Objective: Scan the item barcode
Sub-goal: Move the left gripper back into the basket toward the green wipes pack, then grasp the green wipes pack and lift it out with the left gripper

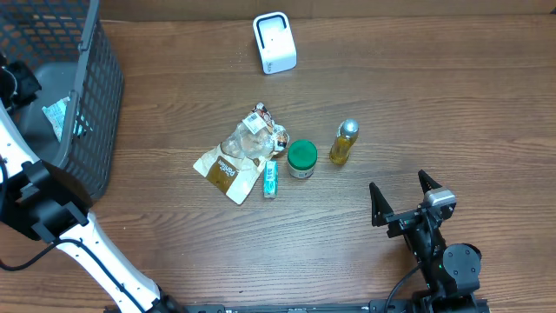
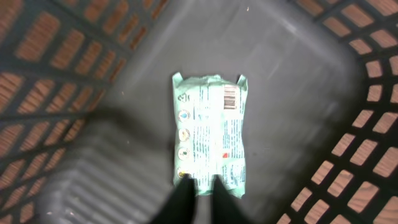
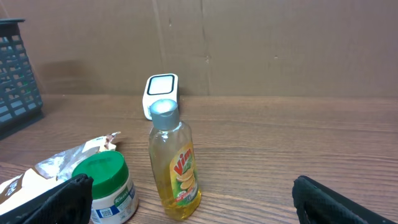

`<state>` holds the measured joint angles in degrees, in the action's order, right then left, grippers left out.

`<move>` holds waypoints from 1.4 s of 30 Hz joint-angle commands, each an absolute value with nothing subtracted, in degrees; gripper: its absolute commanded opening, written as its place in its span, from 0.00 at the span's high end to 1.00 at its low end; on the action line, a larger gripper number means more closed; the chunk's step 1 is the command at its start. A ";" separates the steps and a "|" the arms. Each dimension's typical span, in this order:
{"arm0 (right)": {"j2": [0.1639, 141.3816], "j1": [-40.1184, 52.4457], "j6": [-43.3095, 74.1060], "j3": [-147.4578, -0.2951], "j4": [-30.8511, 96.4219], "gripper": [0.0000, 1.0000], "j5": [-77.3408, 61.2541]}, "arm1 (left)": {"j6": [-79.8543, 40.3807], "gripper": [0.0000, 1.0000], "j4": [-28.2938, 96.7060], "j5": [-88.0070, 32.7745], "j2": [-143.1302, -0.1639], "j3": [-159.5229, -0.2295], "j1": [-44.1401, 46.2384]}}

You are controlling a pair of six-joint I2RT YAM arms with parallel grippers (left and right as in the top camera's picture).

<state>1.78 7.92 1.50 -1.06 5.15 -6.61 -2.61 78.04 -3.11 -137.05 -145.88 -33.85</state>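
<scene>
My left arm rises from the bench's (image 1: 434, 87) near left corner and bends over the rim of the basket (image 1: 91, 96) at the far left corner, wrist pointing straight down inside. The left claw (image 2: 204, 194) is narrow, its fingers (image 2: 185, 198) over the near end of the packet (image 2: 210, 134). I cannot tell whether they pinch it or only touch it. The packet lies flat on the basket floor, barcode (image 2: 231, 98) face up at its far end.

My right arm sits folded low at the near right edge, aimed level toward the far edge. The right claw (image 1: 399, 184) is spread wide and holds nothing.

The scanner (image 1: 274, 42) stands by the far edge, about mid-bench. Mid-bench, left to right, are a crumpled bag (image 1: 228, 161), a small teal pack (image 1: 270, 178), a green-lidded jar (image 1: 301, 158) and a yellow bottle (image 1: 343, 143). The bottle looks laid over from overhead but upright from the right wrist, so I cannot tell which.
</scene>
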 commanded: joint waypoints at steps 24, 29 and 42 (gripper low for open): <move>1.58 7.90 1.65 -0.80 4.84 0.00 -6.11 | -2.76 0.30 56.90 -4.43 -137.71 -114.74 -33.30; 1.58 7.90 1.63 -0.80 4.84 0.00 -6.11 | -2.79 0.43 59.66 -4.23 -137.21 -118.30 -33.36; 1.58 7.90 1.65 -0.80 4.84 0.00 -6.09 | -5.45 0.50 69.63 -4.14 -128.14 -133.49 -33.36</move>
<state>1.78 7.90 1.50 -1.06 5.15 -6.59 -3.20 69.21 -3.86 -135.28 -130.37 -33.74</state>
